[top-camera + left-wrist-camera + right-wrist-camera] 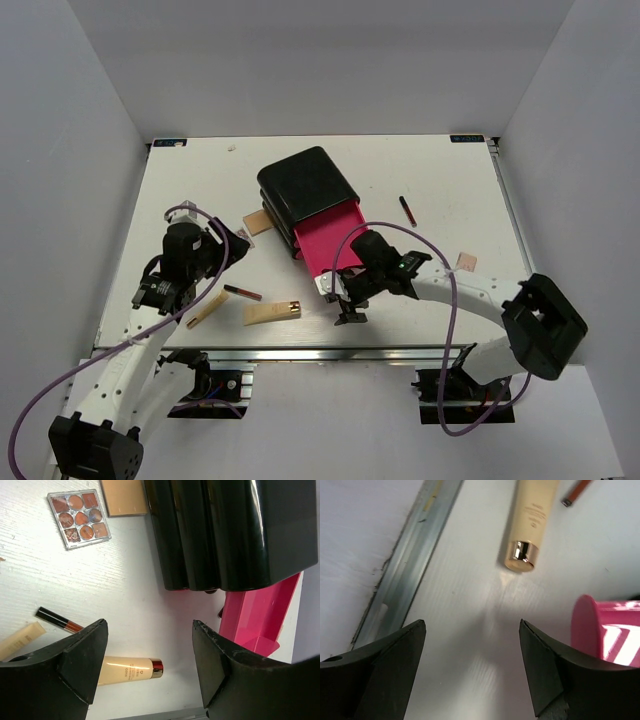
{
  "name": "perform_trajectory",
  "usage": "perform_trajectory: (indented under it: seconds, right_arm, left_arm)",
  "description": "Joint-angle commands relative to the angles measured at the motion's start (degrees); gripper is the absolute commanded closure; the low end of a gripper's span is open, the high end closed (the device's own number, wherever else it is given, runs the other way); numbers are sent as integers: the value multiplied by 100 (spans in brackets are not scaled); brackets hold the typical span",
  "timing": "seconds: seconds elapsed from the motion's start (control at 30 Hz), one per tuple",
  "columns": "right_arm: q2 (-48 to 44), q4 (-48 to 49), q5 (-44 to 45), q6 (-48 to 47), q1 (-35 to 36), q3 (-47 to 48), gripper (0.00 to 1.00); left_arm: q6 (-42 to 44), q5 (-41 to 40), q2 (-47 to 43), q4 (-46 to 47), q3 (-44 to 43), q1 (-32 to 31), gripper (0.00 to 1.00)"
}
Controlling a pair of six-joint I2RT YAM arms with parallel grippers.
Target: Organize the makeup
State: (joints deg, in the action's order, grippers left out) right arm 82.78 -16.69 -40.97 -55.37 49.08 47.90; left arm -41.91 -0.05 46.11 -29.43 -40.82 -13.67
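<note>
left pincer: fingers apart, nothing between them, hanging over bare desk.
right pincer: fingers apart, empty, low over the desk.
black box: straight ahead of my left pincer and close. Its pink drawer is pulled out toward my right pincer, with one drawer corner just beside a right finger.
gold-capped beige tube: dead ahead of my right pincer, lying flat, cap end toward me. It sits between the two pincers.
lip gloss: black and red, just outside one left finger. A plain beige tube lies beside it.
eyeshadow palette: ahead of my left pincer, well apart. A flat tan piece lies beyond it, next to the box.
stragglers: a lipstick is beyond my right pincer, past the drawer. A small packet is back beside my right arm.
drawer contents: can't tell from here.
step: my read is that I'm between picks. Nothing is held and the makeup is loose on the desk, so it's early in the job.
next: likely the right pincer takes the gold-capped beige tube. My fingers already span its narrow width, so no wrist turn. I'd advance, drop, clamp mid-body, lift, then carry it sideways to the pink drawer.
risk: the round tube may roll on contact. My left pincer is near the same tube, so I'd hold it clear.
</note>
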Motion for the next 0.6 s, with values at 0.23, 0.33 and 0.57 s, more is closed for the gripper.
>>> perform_trajectory:
  seconds: [0.23,0.33,0.57]
  right_arm:
    - [-842,1308,1618,1020,-153,-545,18]
    - [-896,1457,1908,941,-153,-492,17]
    - [-869,1773,2216,660,-223,-237,17]
  left_arm:
    - [42,-47,30,7,30,-4,22]
    - [34,-38,91,69,12,-4,22]
    - [-10,-47,-5,148,39,-4,22]
